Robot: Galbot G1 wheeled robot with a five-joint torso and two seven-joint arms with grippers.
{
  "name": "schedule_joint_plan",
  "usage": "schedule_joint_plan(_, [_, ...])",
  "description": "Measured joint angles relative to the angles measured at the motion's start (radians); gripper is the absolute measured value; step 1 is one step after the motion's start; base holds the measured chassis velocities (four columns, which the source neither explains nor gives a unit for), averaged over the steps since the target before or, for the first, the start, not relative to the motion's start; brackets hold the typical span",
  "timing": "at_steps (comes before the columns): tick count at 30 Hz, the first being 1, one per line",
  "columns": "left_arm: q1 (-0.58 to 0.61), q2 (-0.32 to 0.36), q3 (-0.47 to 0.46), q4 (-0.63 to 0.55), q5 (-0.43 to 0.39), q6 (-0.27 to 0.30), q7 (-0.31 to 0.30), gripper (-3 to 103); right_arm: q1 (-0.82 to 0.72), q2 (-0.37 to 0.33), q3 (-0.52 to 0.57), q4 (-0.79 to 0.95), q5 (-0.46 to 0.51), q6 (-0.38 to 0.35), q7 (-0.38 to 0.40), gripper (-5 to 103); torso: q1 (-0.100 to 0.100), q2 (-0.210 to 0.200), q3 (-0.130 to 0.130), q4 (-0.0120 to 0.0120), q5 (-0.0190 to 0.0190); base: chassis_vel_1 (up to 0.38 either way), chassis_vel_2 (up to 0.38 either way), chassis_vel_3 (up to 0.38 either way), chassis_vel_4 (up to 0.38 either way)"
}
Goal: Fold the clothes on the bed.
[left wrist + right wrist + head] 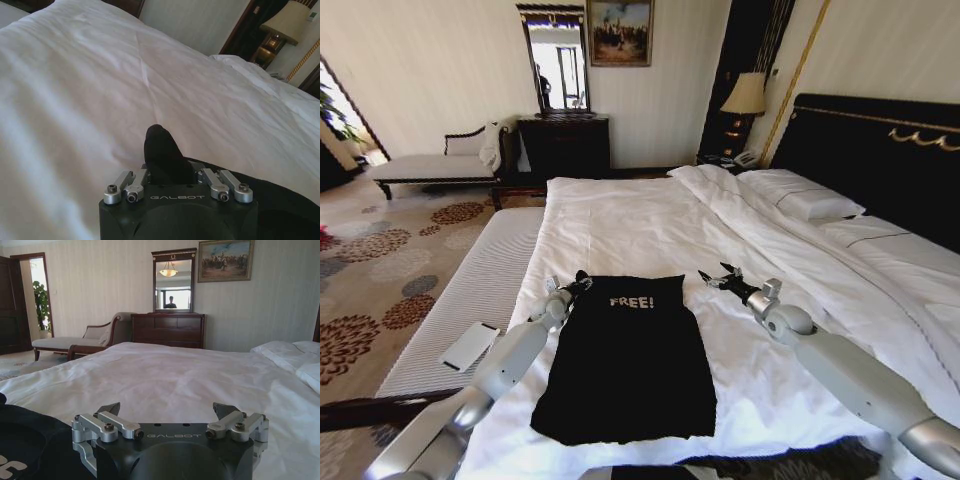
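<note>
The black FREE! T-shirt [628, 360] lies flat on the bed [650, 225], its upper-left corner between the left gripper's closing fingers, while the right gripper [722, 276], fingers spread, hovers beside its upper-right corner and should, I judge, grip there too so the fold stays even.

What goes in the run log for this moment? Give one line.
left gripper: closing on T-shirt top corner | right gripper: open, beside T-shirt | T-shirt: partly folded on bed
</note>
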Motion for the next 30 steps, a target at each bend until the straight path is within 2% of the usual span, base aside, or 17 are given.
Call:
schedule_joint_plan(2, [0.003,-0.002,-0.001,-0.002,0.000,0.000,-0.006,26,-0.009,-0.005,0.003,0.020,0.007,-0.034,0.034,100,0.000,0.000,0.000,-0.0003,-0.0002,0.000,0.000,0.000,0.000])
schedule_joint_plan(3, [0.003,-0.002,-0.001,-0.002,0.000,0.000,-0.006,26,-0.009,-0.005,0.003,0.020,0.007,-0.034,0.034,100,0.000,0.000,0.000,-0.0003,-0.0002,0.000,0.000,0.000,0.000])
schedule_joint_plan(5, [0.008,-0.001,-0.003,-0.015,0.000,0.000,-0.011,16,-0.011,-0.002,0.003,0.044,-0.004,-0.086,0.128,100,0.000,0.000,0.000,-0.0004,-0.0003,0.000,0.000,0.000,0.000])
schedule_joint_plan(6, [0.011,0.002,-0.003,-0.022,0.000,0.000,-0.013,11,-0.007,0.002,0.001,0.047,0.001,-0.092,0.140,100,0.000,0.000,0.000,-0.0004,-0.0002,0.000,0.000,0.000,0.000])
schedule_joint_plan(8, [0.013,0.006,-0.003,-0.030,0.000,0.000,-0.015,11,-0.002,0.005,-0.005,0.047,0.013,-0.092,0.143,100,0.000,0.000,0.000,-0.0003,-0.0002,0.000,0.000,0.000,0.000])
schedule_joint_plan(9, [0.016,0.010,-0.003,-0.041,0.000,0.000,-0.016,5,0.009,0.009,-0.014,0.047,0.047,-0.093,0.134,100,0.000,0.000,0.000,-0.0001,-0.0002,0.000,0.000,0.000,0.000])
schedule_joint_plan(12, [0.019,0.020,-0.003,-0.066,0.001,0.000,-0.020,2,0.046,0.018,-0.039,0.027,0.144,-0.105,0.050,100,0.000,0.000,0.000,0.0000,-0.0003,0.000,0.000,0.000,0.000])
schedule_joint_plan(13, [0.019,0.020,-0.003,-0.066,0.001,0.000,-0.020,2,0.046,0.018,-0.039,0.027,0.144,-0.105,0.050,100,0.000,0.000,0.000,0.0000,-0.0003,0.000,0.000,0.000,0.000])
schedule_joint_plan(17, [0.024,0.036,0.002,-0.097,0.003,0.000,-0.023,2,0.105,0.037,-0.095,-0.032,0.234,-0.163,-0.099,102,0.000,0.000,0.000,-0.0001,-0.0002,0.000,0.000,0.000,0.000])
schedule_joint_plan(18, [0.024,0.036,0.002,-0.097,0.003,0.000,-0.023,2,0.105,0.037,-0.095,-0.032,0.234,-0.163,-0.099,102,0.000,0.000,0.000,-0.0001,-0.0002,0.000,0.000,0.000,0.000])
schedule_joint_plan(21, [0.029,0.043,0.004,-0.114,0.004,0.000,-0.031,2,0.163,0.064,-0.163,-0.112,0.227,-0.168,-0.243,97,0.000,0.000,0.000,-0.0001,-0.0003,0.000,0.000,0.000,0.000])
schedule_joint_plan(23, [0.033,0.043,0.005,-0.122,0.004,0.000,-0.034,2,0.202,0.091,-0.205,-0.180,0.208,-0.164,-0.305,100,0.000,0.000,0.000,0.0000,-0.0002,0.000,0.000,0.000,0.000])
schedule_joint_plan(30, [0.040,0.043,0.008,-0.134,0.007,0.000,-0.035,2,0.293,0.152,-0.294,-0.354,0.165,-0.142,-0.390,100,0.000,0.000,0.000,-0.0001,0.0001,0.000,0.000,0.000,0.000])
